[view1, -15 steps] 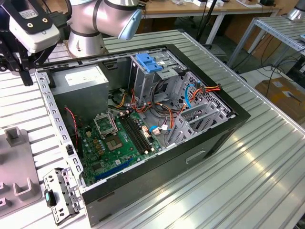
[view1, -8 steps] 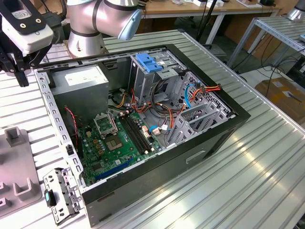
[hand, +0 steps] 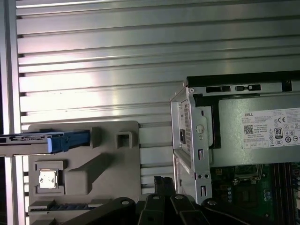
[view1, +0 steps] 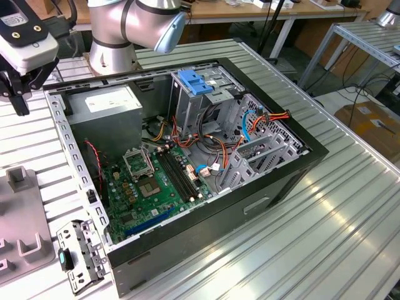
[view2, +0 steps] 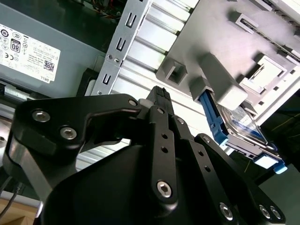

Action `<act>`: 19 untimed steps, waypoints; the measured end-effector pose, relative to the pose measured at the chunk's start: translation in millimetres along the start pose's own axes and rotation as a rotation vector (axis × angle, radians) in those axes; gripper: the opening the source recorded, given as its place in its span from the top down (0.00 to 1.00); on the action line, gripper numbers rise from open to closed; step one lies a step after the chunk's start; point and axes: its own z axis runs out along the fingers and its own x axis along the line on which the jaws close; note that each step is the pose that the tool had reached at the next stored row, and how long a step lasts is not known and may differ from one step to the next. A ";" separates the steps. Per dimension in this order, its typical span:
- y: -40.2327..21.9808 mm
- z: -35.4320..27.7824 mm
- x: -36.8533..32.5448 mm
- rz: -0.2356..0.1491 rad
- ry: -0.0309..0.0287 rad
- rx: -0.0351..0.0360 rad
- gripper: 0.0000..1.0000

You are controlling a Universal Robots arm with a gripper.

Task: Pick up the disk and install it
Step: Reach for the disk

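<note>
The disk (view2: pixel 241 123) stands on edge in a slot of the grey fixture plate (view2: pixel 220 42), with a blue bracket (view2: pixel 212 115) along its side. In the first wrist view the disk (hand: pixel 23 139) shows edge-on with its blue bracket (hand: pixel 69 140), on the fixture plate (hand: pixel 108 159). My gripper (view1: pixel 20 103) hangs above the table beside the case's corner, apart from the disk. Its black fingers are shut with nothing between them in both wrist views, gripper (view2: pixel 161 96) and gripper (hand: pixel 161 182).
The open computer case (view1: pixel 284 181) lies on the ribbed table, with the motherboard (view1: pixel 156 187), the grey power-supply box (view1: pixel 103 100), a metal drive cage with a blue latch (view1: pixel 197 82) and loose cables. A small metal bracket (view1: pixel 81 256) lies by the case. The fixture plate (view1: pixel 22 234) sits at the exterior view's left.
</note>
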 end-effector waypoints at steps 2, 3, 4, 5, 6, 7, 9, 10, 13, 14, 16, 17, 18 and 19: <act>-0.2 0.1 2.0 0.000 0.0001 0.0001 0.89; -0.3 0.3 4.4 0.000 0.0002 0.0000 0.89; -0.5 0.4 6.5 0.000 0.0002 0.0000 0.89; -0.6 0.5 7.7 0.000 0.0002 0.0000 0.89; -0.7 0.6 8.9 0.000 0.0002 0.0000 0.89; -0.9 0.7 10.8 0.000 0.0003 0.0000 0.89; -1.2 1.0 15.3 0.000 0.0005 -0.0002 0.89; -1.3 1.0 16.9 0.000 0.0006 -0.0001 0.89; -1.6 1.1 20.1 0.000 0.0012 0.0000 0.89; -1.7 1.2 21.1 0.000 0.0013 -0.0001 0.89; -1.8 1.3 23.1 0.000 0.0017 0.0000 0.89; -1.9 1.5 24.2 0.000 0.0017 0.0000 0.89; -2.0 1.6 26.1 0.000 0.0020 0.0000 0.89; -2.2 1.8 28.2 0.000 0.0022 0.0000 0.89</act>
